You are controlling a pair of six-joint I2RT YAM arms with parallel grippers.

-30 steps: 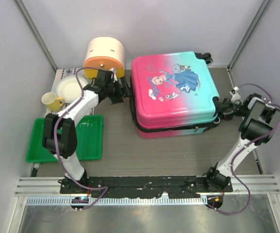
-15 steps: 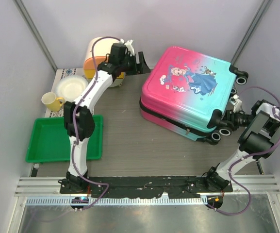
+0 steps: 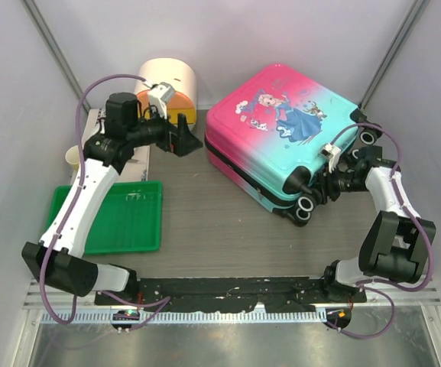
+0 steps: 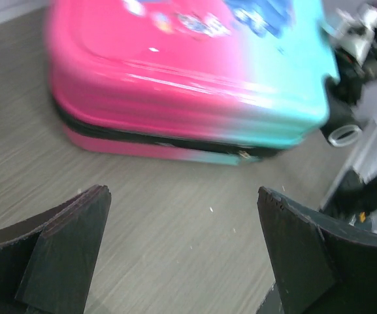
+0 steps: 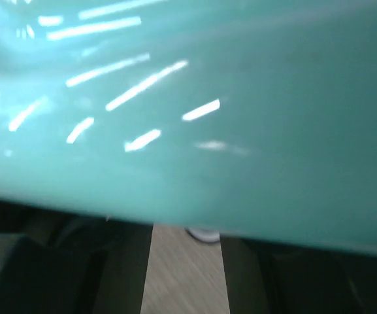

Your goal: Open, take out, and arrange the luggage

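The luggage [image 3: 281, 126] is being kept closed and flat on the bench [image 3: 205, 222], printed face up, in the upper right of the overhead view. It is being left askew, with its wheels [image 3: 305, 206] pointing to the lower right. The left tool [image 3: 186, 141] is being held spread wide with nothing between its fingers, just left of the pink end and apart from it. The right tool [image 3: 321, 186] is being brought in at the turquoise wheel corner. It is half open and pinching nothing, though its own camera is being filled by blurred turquoise shell.

Several failures are being risked here. With only one corner being worked, the case may be swung or rolled on its wheels rather than opened. Its pink end may then be driven into the left tool or the round cream-and-orange drawer box [image 3: 170, 80] nearby. The black zip [image 4: 175, 140] is being shown shut along the visible side, so any lift of the lid would be tipping the whole case. The small zip pull may also be missed or slipped off.
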